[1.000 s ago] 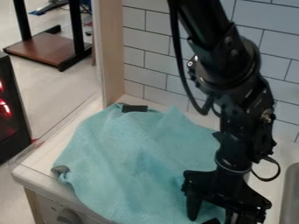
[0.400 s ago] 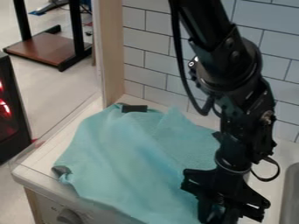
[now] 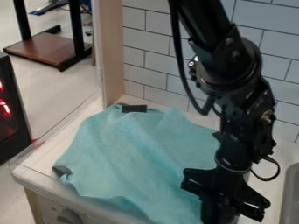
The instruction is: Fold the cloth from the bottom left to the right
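Observation:
The gripper (image 3: 219, 214) is at the lower right, pointing down, its fingers closed together on the right front part of the teal cloth (image 3: 128, 153). The cloth lies spread and wrinkled over the counter's left part, with soft diagonal folds running towards the gripper. Its lower edge hangs slightly over the counter's front. A dark patch marks its left corner, and a small black piece sits on its back edge. The fingertips are partly cut off by the bottom of the view.
A tiled wall (image 3: 149, 70) and a wooden post (image 3: 111, 52) stand behind the counter (image 3: 35, 177). A sink edge (image 3: 290, 192) is at the far right. Below the front edge is a dark knob (image 3: 69, 216).
The gripper's fingers have come together on the cloth. The cloth's front edge has stayed about where it was.

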Controlling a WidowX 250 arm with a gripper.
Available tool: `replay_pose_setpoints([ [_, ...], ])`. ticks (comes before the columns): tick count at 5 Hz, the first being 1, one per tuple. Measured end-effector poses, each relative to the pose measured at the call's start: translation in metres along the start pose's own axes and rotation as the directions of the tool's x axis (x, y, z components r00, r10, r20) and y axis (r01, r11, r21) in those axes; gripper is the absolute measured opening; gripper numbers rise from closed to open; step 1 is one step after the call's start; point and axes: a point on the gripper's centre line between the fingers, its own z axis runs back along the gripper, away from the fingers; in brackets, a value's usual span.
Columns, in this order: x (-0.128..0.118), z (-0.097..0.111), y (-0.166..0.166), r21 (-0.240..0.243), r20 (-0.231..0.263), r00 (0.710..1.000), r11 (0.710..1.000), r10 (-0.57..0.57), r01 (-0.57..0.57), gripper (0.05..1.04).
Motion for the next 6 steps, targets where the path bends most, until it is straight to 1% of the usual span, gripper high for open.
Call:
replay_pose_setpoints([
  [1,-0.003,0.005,0.002,-0.006,-0.013,1.0,1.0,-0.018,0.018,0.074],
  [2,0.001,0.026,0.005,-0.034,0.019,1.0,0.999,-0.024,0.025,0.061],
  [3,0.009,0.039,0.02,-0.035,0.021,0.999,0.999,0.036,-0.035,0.057],
  [4,0.023,0.055,0.045,-0.014,0.047,0.991,0.992,0.128,-0.128,0.055],
  [5,0.037,0.062,0.074,0.002,0.061,0.971,0.973,0.231,-0.231,0.055],
  [6,0.051,0.071,0.084,0.028,0.112,0.961,0.966,0.253,-0.258,0.055],
])
